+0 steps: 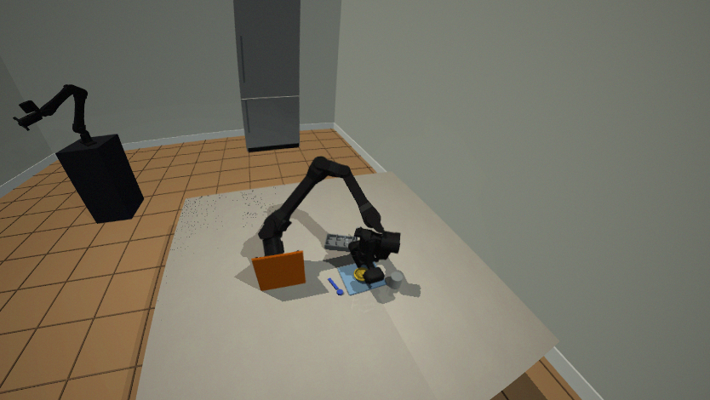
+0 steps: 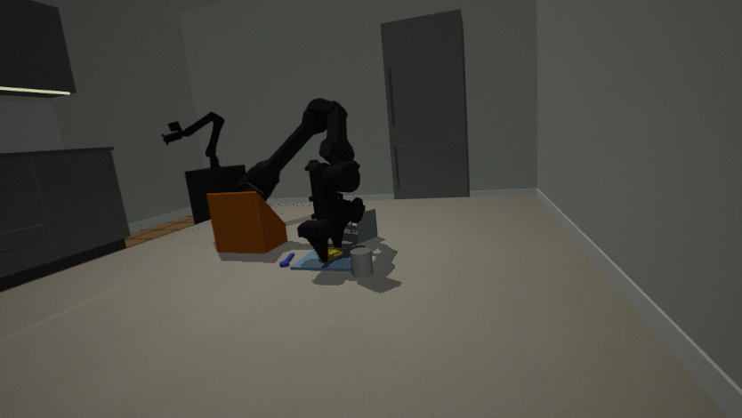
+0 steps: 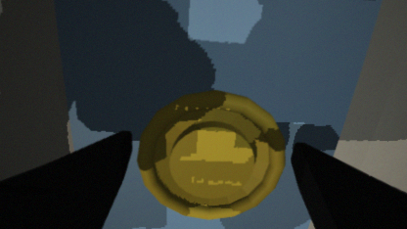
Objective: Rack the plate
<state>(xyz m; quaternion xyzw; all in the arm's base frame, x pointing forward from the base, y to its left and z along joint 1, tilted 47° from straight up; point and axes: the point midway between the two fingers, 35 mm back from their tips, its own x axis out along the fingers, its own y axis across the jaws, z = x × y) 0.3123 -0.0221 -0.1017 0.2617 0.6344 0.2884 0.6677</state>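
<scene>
Beige table [image 1: 298, 338], tiled kitchen floor [image 1: 60, 277]

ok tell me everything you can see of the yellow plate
The plate is small, round and mustard yellow, with a raised rim around a sunken flat centre; the material looks smooth and glazed. It lies flat, face up, on the blue mat, partly under the arm's shadow. The end effector is low over it, open, one dark finger on either side of the rim, neither visibly touching it. A grey cup stands just beside the mat, and the dish rack sits behind.
</scene>
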